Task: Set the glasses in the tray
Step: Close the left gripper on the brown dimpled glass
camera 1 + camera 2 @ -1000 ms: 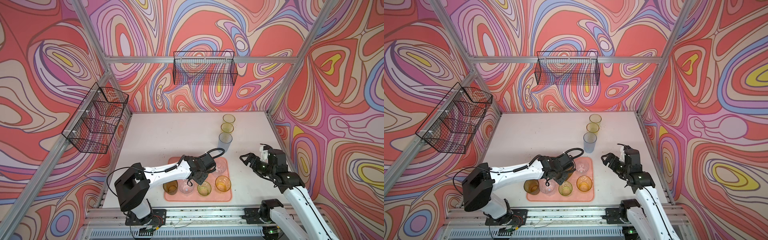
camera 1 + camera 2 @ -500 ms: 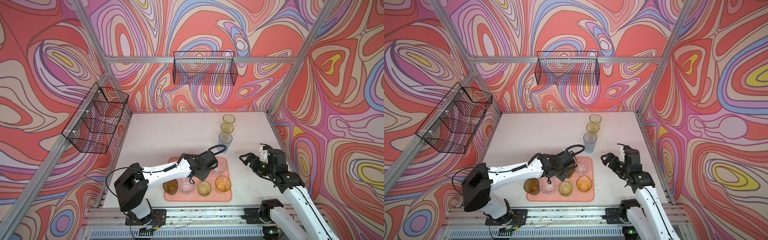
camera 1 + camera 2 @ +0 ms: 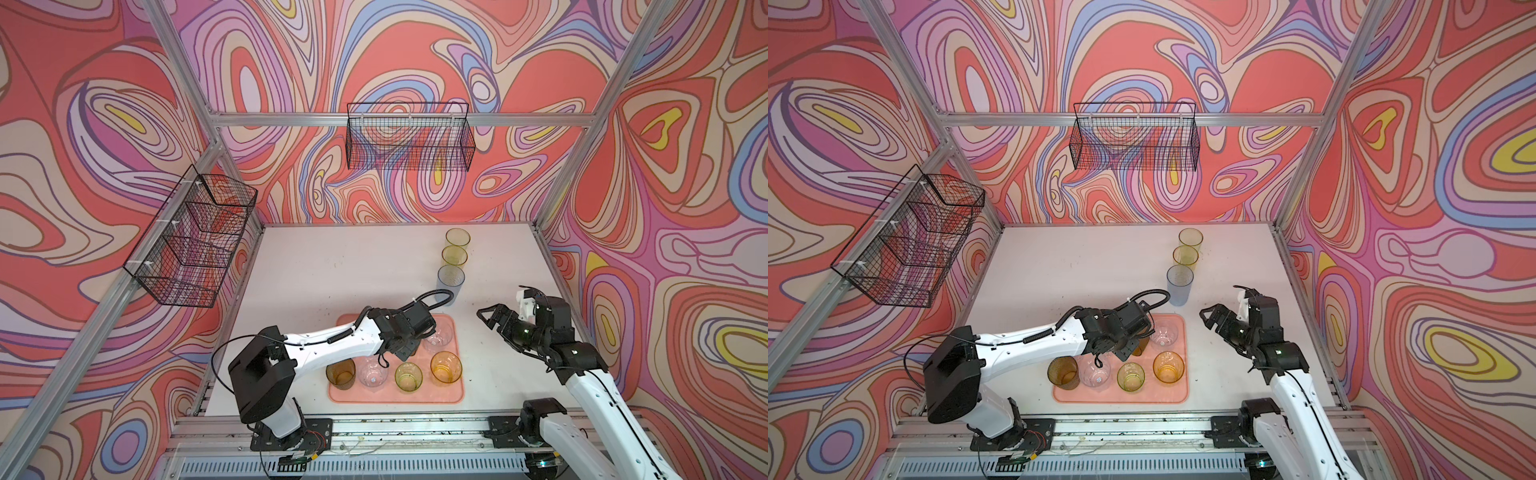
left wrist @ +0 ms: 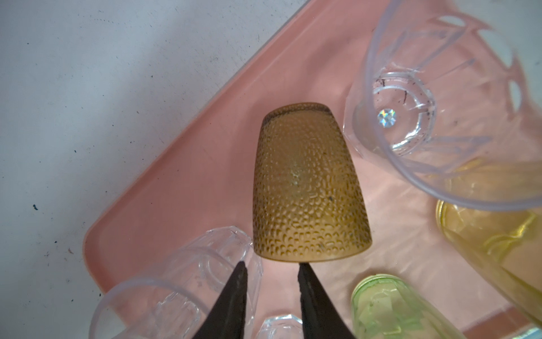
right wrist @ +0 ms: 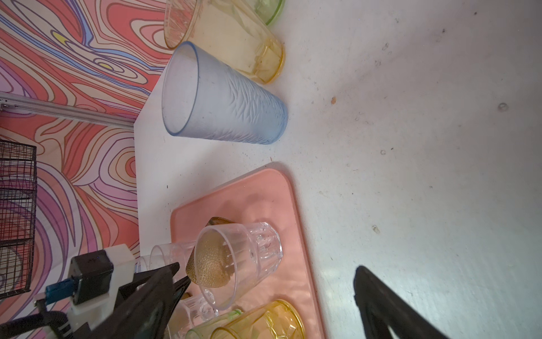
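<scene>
Nearest, four glasses [image 3: 408,376] stand in a row in the tray [image 3: 395,398]. Behind them the left tool [image 4: 271,265], jaws slightly parted and empty, hangs at the rim of a dimpled brown tumbler [image 4: 308,187], also in the tray. The right tool [image 3: 498,300] gapes wide and empty over the table [image 3: 332,270]. Farthest, a blue tumbler [image 3: 450,282] and two yellow tumblers [image 3: 455,255] stand on the table.
</scene>
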